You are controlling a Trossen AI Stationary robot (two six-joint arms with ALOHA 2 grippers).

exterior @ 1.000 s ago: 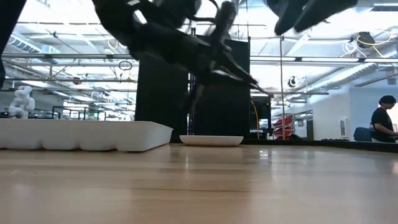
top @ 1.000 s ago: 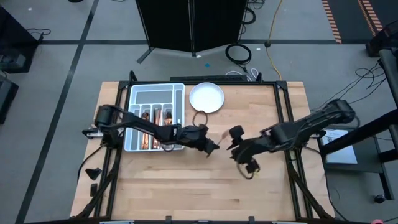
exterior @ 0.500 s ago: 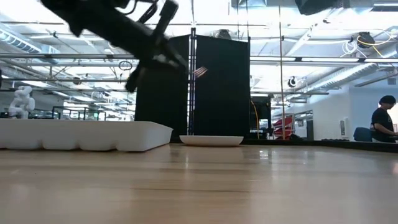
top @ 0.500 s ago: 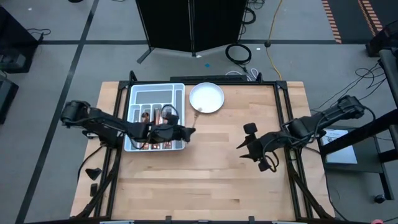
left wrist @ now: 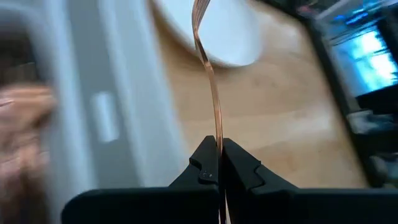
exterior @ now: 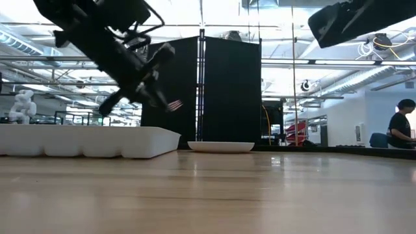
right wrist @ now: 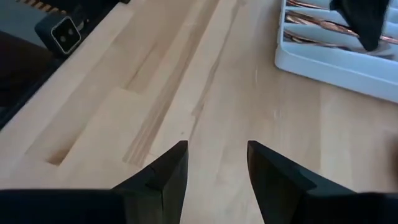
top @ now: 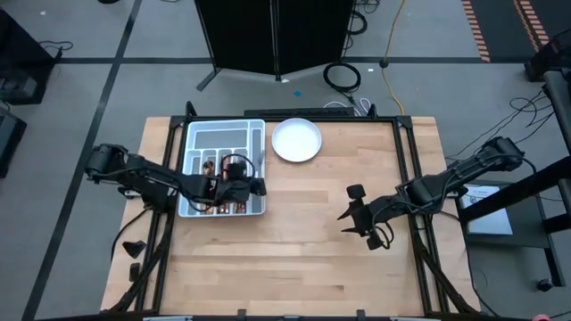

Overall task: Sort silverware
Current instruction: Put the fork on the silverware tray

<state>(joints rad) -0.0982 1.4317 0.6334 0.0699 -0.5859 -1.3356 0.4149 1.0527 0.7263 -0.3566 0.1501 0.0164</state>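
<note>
Fork (left wrist: 211, 93) pinched in left gripper (left wrist: 219, 163), carried from table centre back over the tray (top: 259, 129), now above its 4 o'clock corner; not yet released. Other silverware (top: 214, 192) already lying in the tray's near slots. Right gripper (right wrist: 214, 163) pulled back toward 3 o'clock, jaws spread, nothing held.
</note>
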